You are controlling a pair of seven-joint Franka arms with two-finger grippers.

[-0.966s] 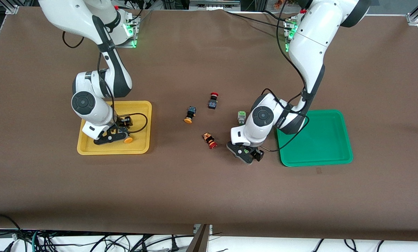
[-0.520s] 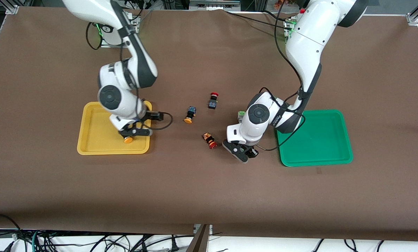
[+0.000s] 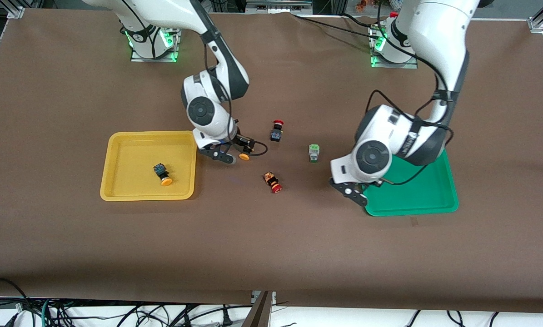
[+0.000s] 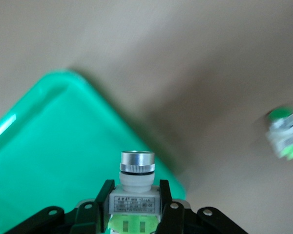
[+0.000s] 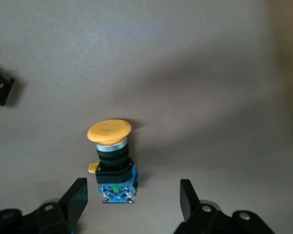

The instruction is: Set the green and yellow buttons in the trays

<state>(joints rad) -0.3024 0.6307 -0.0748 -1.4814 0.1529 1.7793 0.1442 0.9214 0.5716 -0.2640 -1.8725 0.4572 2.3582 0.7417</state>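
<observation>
From the front, the right gripper [image 3: 229, 156] has left the yellow tray [image 3: 117, 190], one yellow button [image 3: 162, 175] now lying in it, and hangs low over the second yellow button [image 3: 243, 156]. The left gripper [image 3: 354, 194] has swung to the green tray [image 3: 435, 200] rim; a second green button [image 3: 313, 152] waits on the table. Left wrist: fingers clamp a green button [image 4: 136, 183] above the tray [image 4: 49, 146]. Right wrist: fingers [image 5: 77, 197] spread wide, straddling the button [image 5: 112, 158], not yet gripping.

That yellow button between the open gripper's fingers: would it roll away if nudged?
Probably only a little: the yellow button lies on its side, and its round cap might swing it around, but its squarish dark body should stop it. It looks rigid.
</observation>
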